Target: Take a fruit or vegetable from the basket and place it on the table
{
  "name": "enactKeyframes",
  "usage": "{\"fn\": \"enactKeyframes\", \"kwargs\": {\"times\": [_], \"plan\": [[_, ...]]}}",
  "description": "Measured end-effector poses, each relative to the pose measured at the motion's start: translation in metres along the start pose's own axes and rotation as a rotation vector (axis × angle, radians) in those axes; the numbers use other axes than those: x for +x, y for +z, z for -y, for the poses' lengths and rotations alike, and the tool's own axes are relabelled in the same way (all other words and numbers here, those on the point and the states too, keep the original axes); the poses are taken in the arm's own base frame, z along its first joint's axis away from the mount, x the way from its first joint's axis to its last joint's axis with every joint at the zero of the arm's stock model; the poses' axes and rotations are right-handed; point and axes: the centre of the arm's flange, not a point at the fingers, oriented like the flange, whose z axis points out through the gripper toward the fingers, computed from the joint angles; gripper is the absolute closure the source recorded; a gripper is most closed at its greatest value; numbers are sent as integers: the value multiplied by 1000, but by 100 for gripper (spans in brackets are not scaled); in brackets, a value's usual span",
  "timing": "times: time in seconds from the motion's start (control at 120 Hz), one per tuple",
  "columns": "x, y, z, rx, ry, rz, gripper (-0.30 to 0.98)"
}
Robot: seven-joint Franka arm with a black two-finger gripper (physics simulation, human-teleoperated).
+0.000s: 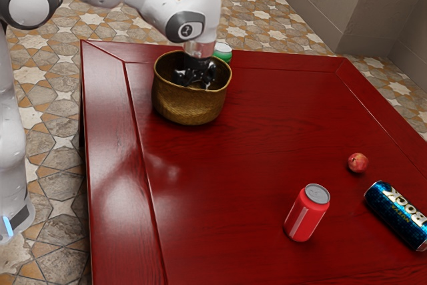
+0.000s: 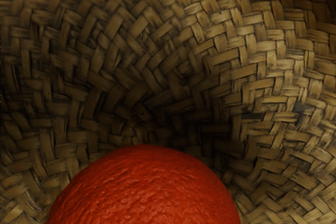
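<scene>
One round red-orange fruit [image 2: 147,190] with pitted skin is located inside the woven basket [image 1: 190,106]. This is the task item. In the wrist view it appears large, directly at or under my hand, with the woven wall and the dark bottom of the basket around it.

Position of unit: my gripper [image 1: 194,73] is lowered through the basket's mouth, its black body partly below the rim. The wrist above it is close to upright. The arm [image 1: 150,13] enters from the exterior view's upper left.

Jaw state: cannot be determined. The basket wall conceals the jaws' ends, so I cannot confirm whether they are released, clenched or grasping the fruit. Contact between jaws and fruit likewise cannot be verified.

Support surface: the basket stands upright on the red wooden table [image 1: 247,138], toward its far side in the exterior view.

Other items on the table:
- Green can [image 1: 223,53]: just beyond the basket, partly hidden behind it; pale top facing up.
- Red can [image 1: 307,213]: upright, well apart from the basket, toward the exterior view's lower right.
- Blue can [image 1: 397,215]: lying on its side, pale lettering visible, to the exterior view's right of the red can.
- Small reddish fruit [image 1: 357,163]: resting near the blue can, not touching it, well apart from the basket.
</scene>
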Motion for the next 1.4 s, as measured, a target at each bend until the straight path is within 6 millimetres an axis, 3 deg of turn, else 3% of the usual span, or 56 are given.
{"fn": "enactKeyframes", "kwargs": {"times": [0.242, 0.458, 0.917, 1.192, 1.4], "plan": [[1, 9, 3, 11, -8, 10, 0], [1, 11, 3, 12, -16, 20, 11], [4, 16, 6, 25, -52, 64, 16], [6, 18, 7, 31, -67, 77, 31], [8, 19, 12, 36, -73, 80, 33]]}}
